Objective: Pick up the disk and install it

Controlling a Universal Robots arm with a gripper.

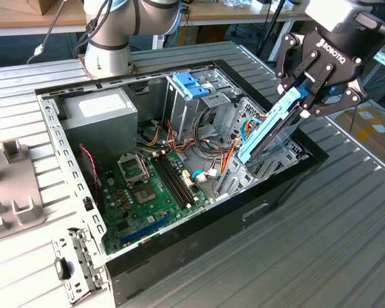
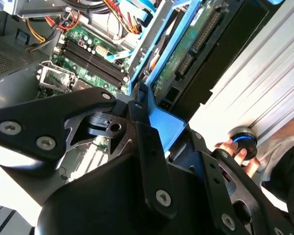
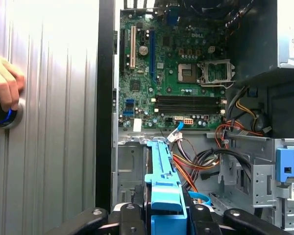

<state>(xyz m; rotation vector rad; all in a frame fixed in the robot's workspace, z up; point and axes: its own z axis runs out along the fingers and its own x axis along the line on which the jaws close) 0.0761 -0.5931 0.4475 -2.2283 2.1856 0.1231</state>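
Leaning disk (image 1: pixel 267 128), long axis diag., top clamped

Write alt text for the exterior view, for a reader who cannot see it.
The gripper holds the disk by its upper end, tilted, with its lower end reaching into an open computer case at the exterior view's right. A green circuit board lies on the case floor, and a grey power supply sits in one corner.

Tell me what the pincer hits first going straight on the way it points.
Likely the metal drive bay: the pincer, shut on the disk, points down into it, the disk leading. Depth is unclear.
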